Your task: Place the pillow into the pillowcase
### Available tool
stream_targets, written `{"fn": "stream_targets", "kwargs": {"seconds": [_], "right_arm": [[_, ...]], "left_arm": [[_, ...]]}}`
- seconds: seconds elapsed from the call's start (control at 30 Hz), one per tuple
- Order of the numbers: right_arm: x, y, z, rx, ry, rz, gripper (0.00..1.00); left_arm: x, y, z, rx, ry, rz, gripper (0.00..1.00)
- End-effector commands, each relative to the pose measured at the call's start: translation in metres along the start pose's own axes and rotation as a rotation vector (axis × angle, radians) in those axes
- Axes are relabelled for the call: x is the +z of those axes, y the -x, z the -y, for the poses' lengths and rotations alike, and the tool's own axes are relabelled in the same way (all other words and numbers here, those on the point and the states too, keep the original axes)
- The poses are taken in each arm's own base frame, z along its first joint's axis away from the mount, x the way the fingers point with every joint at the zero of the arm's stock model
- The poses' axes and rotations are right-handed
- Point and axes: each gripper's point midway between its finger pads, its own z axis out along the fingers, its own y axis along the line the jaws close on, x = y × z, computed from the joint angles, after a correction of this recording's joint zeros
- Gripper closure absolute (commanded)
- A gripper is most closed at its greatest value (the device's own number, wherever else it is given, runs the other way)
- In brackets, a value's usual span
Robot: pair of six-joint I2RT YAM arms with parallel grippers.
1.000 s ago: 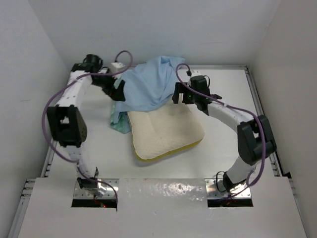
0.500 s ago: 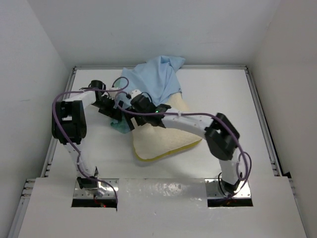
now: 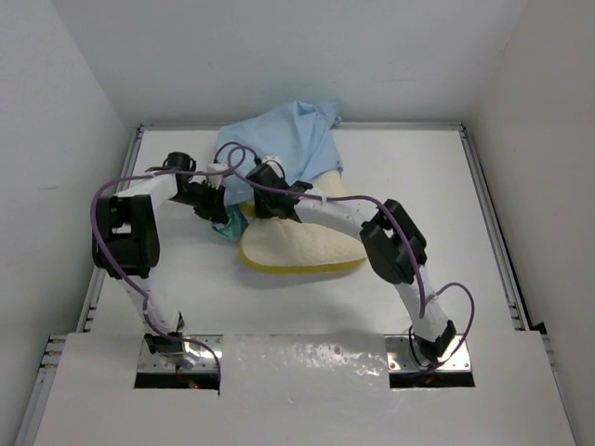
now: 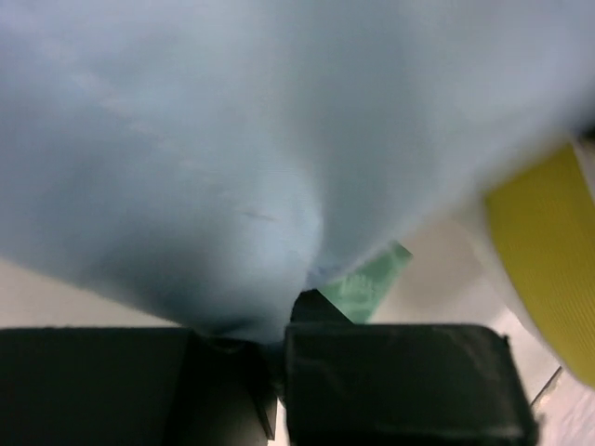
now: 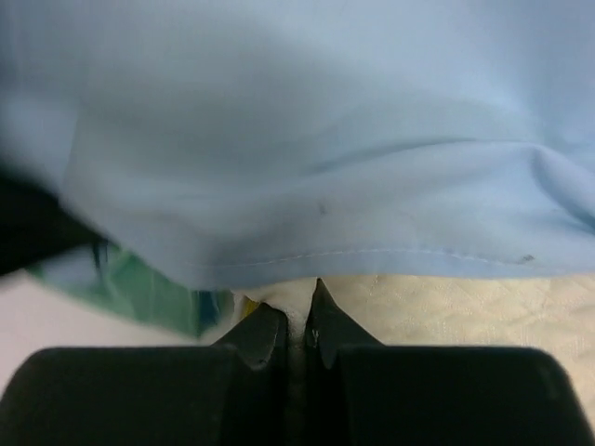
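Observation:
The cream pillow lies mid-table with its yellow edge band facing the near side. The light blue pillowcase is draped over its far end. My left gripper is at the pillowcase's left edge. In the left wrist view this gripper is shut on a fold of the blue pillowcase, with its sea-green face just beyond. My right gripper reaches across to the pillow's far-left corner. In the right wrist view it is shut on the pillow, under the pillowcase hem.
White walls close the table in at the back and both sides. A metal rail runs along the right edge. My right arm's forearm lies across the top of the pillow. Purple cables loop off both arms.
The right arm swung left across the pillow and shut on its far-left corner. The left gripper shut on the pillowcase edge. The pillow shifted left and now looks bunched up where it is gripped.

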Motion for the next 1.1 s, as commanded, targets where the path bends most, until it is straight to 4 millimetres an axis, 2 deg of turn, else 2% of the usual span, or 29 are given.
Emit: {"fn": "stream_targets", "kwargs": {"seconds": [0.0,0.03,0.07,0.1,0.13,0.17,0.2,0.27,0.3,0.37,0.4,0.43,0.47,0.5,0.53,0.57,0.6,0.63,0.67,0.7,0.73,0.77,0.83,0.87,0.9,0.93,1.0,1.03,1.07], "right_arm": [[-0.046,0.17,-0.002,0.36,0.075,0.489,1.0],[-0.045,0.183,0.0,0.378,0.055,0.541,1.0],[-0.043,0.196,0.006,0.395,0.014,0.593,1.0],[-0.028,0.206,0.003,0.394,-0.007,0.615,1.0],[-0.042,0.224,0.005,0.401,-0.018,0.648,1.0],[-0.009,0.203,0.014,0.366,-0.091,0.596,1.0],[-0.005,0.209,0.013,0.367,-0.093,0.606,1.0],[0.019,0.191,0.011,0.296,-0.071,0.572,1.0],[0.025,0.181,0.002,0.261,-0.023,0.54,1.0],[0.026,0.176,-0.015,0.137,0.08,0.508,0.48],[0.016,0.175,-0.036,0.064,0.182,0.47,0.3],[0.007,0.173,-0.042,0.0,0.216,0.446,0.1],[0.003,0.159,-0.037,-0.105,0.211,0.393,0.04],[-0.033,0.172,-0.047,-0.158,0.274,0.413,0.01],[-0.049,0.172,-0.043,-0.195,0.271,0.405,0.01],[-0.084,0.176,-0.038,-0.265,0.293,0.43,0.01],[-0.101,0.178,-0.033,-0.291,0.298,0.443,0.02],[-0.104,0.163,-0.021,-0.315,0.286,0.41,0.21],[-0.115,0.162,-0.012,-0.302,0.286,0.415,0.38],[-0.139,0.174,0.006,-0.261,0.274,0.457,0.54],[-0.139,0.172,0.018,-0.201,0.271,0.455,0.67],[-0.122,0.148,0.04,-0.165,0.238,0.395,0.84],[-0.104,0.14,0.095,0.017,0.127,0.348,0.84],[-0.092,0.128,0.121,0.086,0.08,0.308,0.78],[-0.084,0.128,0.16,0.18,0.019,0.298,0.77],[-0.073,0.114,0.176,0.264,0.006,0.26,0.77],[-0.067,0.116,0.197,0.27,-0.004,0.286,0.72],[-0.066,0.115,0.198,0.215,-0.012,0.296,0.67],[-0.063,0.109,0.18,0.175,0.084,0.274,0.56]], "left_arm": [[-0.016,-0.007,0.049,0.126,-0.105,-0.029,1.0],[-0.018,-0.006,0.057,0.15,-0.139,-0.03,1.0],[-0.021,-0.012,0.09,0.147,-0.264,-0.055,1.0],[-0.026,-0.003,0.101,0.278,-0.319,-0.029,1.0],[-0.024,-0.002,0.1,0.356,-0.325,-0.02,1.0],[-0.047,-0.006,0.138,0.275,-0.469,-0.035,1.0],[-0.05,0.0,0.138,0.312,-0.469,-0.01,1.0],[-0.056,0.003,0.137,0.311,-0.454,0.006,1.0],[-0.056,0.001,0.134,0.321,-0.453,0.015,1.0],[-0.057,-0.004,0.109,0.22,-0.445,0.053,1.0],[-0.058,-0.005,0.099,0.138,-0.438,0.052,1.0],[-0.065,-0.004,0.078,0.066,-0.407,0.08,1.0],[-0.065,-0.011,0.063,0.013,-0.394,0.075,1.0],[-0.075,-0.017,0.045,-0.026,-0.354,0.099,1.0],[-0.079,-0.022,0.035,-0.033,-0.33,0.096,1.0],[-0.082,-0.033,0.022,-0.041,-0.29,0.063,1.0],[-0.09,-0.039,0.008,-0.064,-0.25,0.06,1.0],[-0.091,-0.048,-0.004,-0.089,-0.214,0.022,1.0],[-0.093,-0.052,-0.011,-0.098,-0.192,0.009,1.0],[-0.095,-0.056,-0.019,-0.103,-0.165,-0.011,1.0],[-0.096,-0.062,-0.031,-0.089,-0.114,-0.05,0.99],[-0.096,-0.063,-0.036,-0.108,-0.086,-0.063,0.99],[-0.098,-0.063,-0.048,-0.092,-0.031,-0.08,0.99],[-0.099,-0.062,-0.052,-0.109,-0.017,-0.082,0.99],[-0.101,-0.06,-0.056,-0.109,-0.002,-0.085,0.99],[-0.098,-0.062,-0.058,-0.126,-0.005,-0.098,0.98],[-0.097,-0.062,-0.06,-0.139,-0.016,-0.106,0.97],[-0.097,-0.06,-0.06,-0.138,-0.019,-0.104,0.96],[-0.096,-0.06,-0.06,-0.141,-0.021,-0.104,0.96]]}}
